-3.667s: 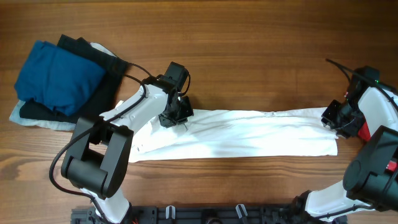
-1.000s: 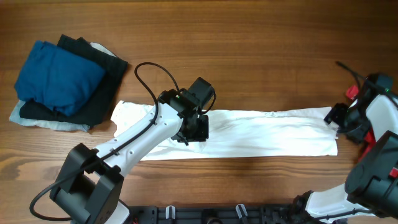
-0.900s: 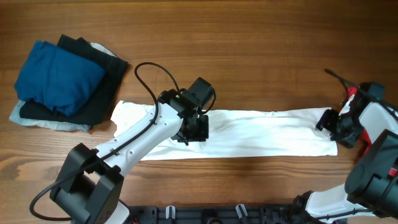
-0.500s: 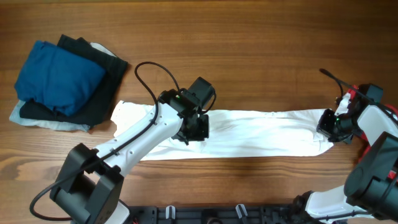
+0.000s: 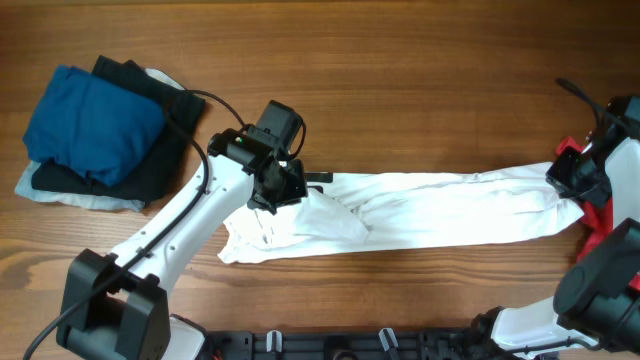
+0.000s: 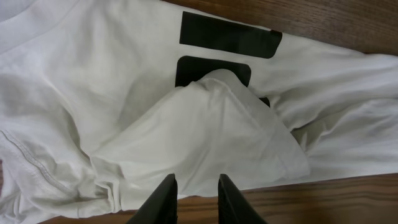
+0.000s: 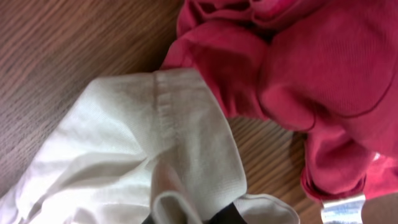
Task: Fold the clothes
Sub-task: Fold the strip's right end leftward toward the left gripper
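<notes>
The left gripper is seen with its jaws drawn nearly together. A raised ridge of the white T-shirt is judged to be lying loose below them, since the cloth is clear of the fingers. Just beyond that ridge, in the upper middle of the left wrist view, the black print is shown.

The right gripper is closed tight on the shirt's other end, with a stitched hem gathered at its jaws. The red garment is bunched against that hem, touching it, in the upper right of the right wrist view.

From overhead the shirt is laid as a long narrow band across the middle of the table. It is rumpled and doubled over near the left gripper and drawn out to the right edge of the frame. A stack with a blue garment over a black garment is set well apart in the upper left.

The step in hand is judged to be the folding of the white T-shirt, with the band held only at its right end and no crosswise fold yet made. For the next move, the held end is probably to be lifted and carried over toward the other. The red garment should be kept from being dragged along.
</notes>
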You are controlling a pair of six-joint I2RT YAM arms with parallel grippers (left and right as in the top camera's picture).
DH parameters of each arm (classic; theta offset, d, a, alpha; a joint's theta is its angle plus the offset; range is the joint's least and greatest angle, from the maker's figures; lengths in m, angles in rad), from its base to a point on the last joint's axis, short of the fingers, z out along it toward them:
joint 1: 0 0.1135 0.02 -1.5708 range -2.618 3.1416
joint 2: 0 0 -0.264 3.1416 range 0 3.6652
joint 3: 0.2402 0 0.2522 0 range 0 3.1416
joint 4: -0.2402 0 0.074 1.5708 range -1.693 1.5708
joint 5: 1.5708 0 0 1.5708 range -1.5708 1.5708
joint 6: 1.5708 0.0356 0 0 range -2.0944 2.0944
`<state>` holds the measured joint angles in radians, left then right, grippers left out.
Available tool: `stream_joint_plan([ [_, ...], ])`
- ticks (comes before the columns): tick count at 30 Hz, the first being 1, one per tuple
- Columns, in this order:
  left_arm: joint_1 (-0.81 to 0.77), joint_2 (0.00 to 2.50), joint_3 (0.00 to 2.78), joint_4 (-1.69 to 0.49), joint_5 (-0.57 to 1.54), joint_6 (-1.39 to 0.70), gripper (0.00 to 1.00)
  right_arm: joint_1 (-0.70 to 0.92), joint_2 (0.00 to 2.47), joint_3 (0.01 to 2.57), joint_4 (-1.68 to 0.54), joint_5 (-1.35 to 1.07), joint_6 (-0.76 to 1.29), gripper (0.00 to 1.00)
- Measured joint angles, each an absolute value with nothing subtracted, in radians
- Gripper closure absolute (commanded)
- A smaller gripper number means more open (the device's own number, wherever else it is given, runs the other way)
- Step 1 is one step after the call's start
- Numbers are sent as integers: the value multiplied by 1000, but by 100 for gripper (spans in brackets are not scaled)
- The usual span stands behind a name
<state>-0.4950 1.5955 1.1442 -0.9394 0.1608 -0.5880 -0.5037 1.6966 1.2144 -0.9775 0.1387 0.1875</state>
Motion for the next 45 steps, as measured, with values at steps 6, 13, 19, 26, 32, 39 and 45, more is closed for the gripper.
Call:
stream_joint_plan([
  [6,-495,1595,1144,-953,161,-588,74,-339,1683,1215,-1067,131,189,96],
  [13,-495,1595,1144,-958,161,-588,73,7,1671,1215,-1110,120,194,94],
  [19,-495,1595,1144,-958,161,-588,73,230,1669,1173,-1082,112,261,93],
  [26,-495,1595,1144,-958,161,-588,73,340,1668,1099,-1008,102,327,87],
  [32,-495,1595,1144,-958,161,-588,73,365,1668,1097,-948,67,339,75],
  [39,-495,1595,1144,-958,161,-588,73,365,1668,1097,-936,-80,266,59],
  [45,-495,1595,1144,-958,161,-588,73,365,1668,1097,-940,-151,199,64],
])
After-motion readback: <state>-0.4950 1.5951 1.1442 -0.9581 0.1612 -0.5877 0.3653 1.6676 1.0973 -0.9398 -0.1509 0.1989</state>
